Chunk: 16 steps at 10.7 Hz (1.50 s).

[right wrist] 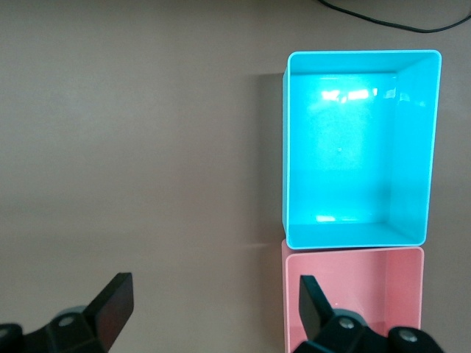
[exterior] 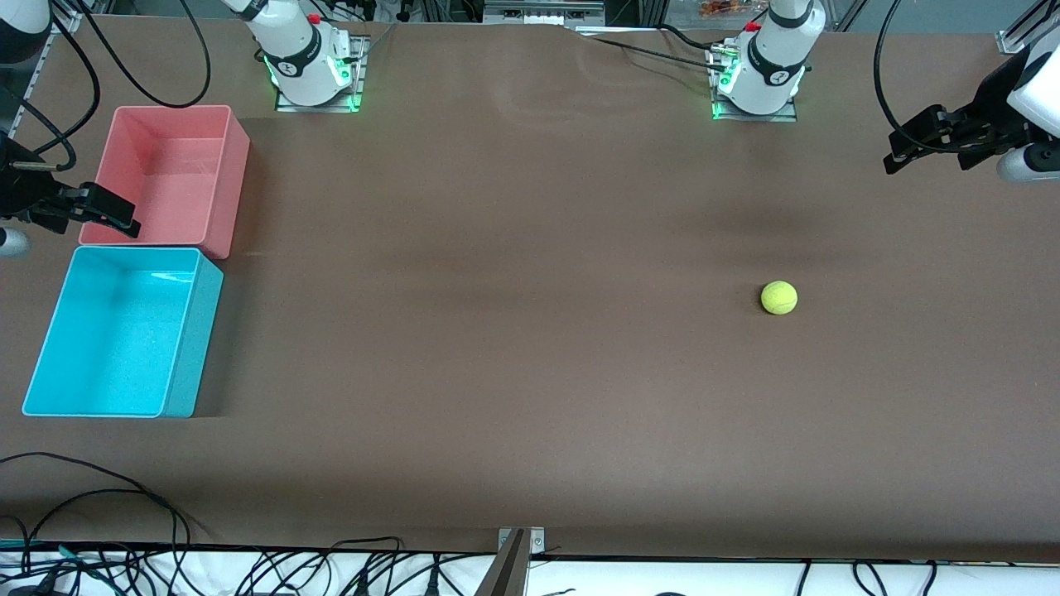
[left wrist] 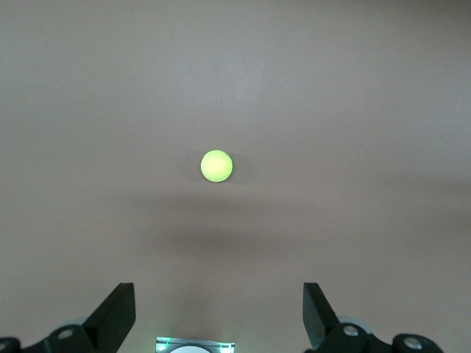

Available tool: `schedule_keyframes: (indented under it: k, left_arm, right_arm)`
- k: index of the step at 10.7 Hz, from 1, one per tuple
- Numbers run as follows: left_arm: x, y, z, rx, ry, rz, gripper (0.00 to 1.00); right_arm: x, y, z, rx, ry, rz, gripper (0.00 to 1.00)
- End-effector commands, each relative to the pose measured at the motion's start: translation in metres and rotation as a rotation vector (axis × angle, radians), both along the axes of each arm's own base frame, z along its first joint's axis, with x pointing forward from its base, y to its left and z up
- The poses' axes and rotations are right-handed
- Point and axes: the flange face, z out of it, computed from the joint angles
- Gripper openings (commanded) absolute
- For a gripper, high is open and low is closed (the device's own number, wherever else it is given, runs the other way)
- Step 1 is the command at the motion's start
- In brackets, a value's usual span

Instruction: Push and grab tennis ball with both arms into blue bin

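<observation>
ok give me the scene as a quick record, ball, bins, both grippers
tennis ball: on bare table toward the left arm's end, untouched
blue bin: at the right arm's end, empty, nearer the front camera than the pink bin
pink bin: empty, right beside the blue bin
left gripper: open, raised over the table's left-arm end
right gripper: open, over the pink bin's edge
task progress: not started

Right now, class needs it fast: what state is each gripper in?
Left gripper: open, empty, up over the table's left-arm end.
Right gripper: open, empty, up over the pink bin.
</observation>
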Motion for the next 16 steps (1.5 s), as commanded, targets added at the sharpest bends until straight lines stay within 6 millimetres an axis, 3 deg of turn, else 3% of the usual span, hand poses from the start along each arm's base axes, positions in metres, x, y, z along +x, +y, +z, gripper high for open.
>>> schedule_keyframes:
  k: [1,5,13,15,16]
  left_arm:
    - [0.0,0.001,0.003,-0.006,0.005,0.009,1.0]
    - [0.005,0.004,-0.003,-0.003,0.013,0.013,1.0]
    - [0.012,0.009,-0.004,-0.004,-0.029,0.022,1.0]
    - [0.017,0.014,-0.025,-0.006,-0.027,0.034,1.0]
    - [0.015,0.014,-0.023,-0.006,-0.033,0.034,1.0]
  right_arm:
    - [0.001,-0.001,0.003,-0.01,0.005,0.004,1.0]
    - [0.0,0.002,0.006,-0.008,0.002,0.01,1.0]
    - [0.0,0.035,0.008,0.0,-0.007,0.044,1.0]
    - [0.0,0.042,0.008,0.0,-0.008,0.055,1.0]
    - [0.0,0.041,0.007,-0.001,-0.005,0.056,1.0]
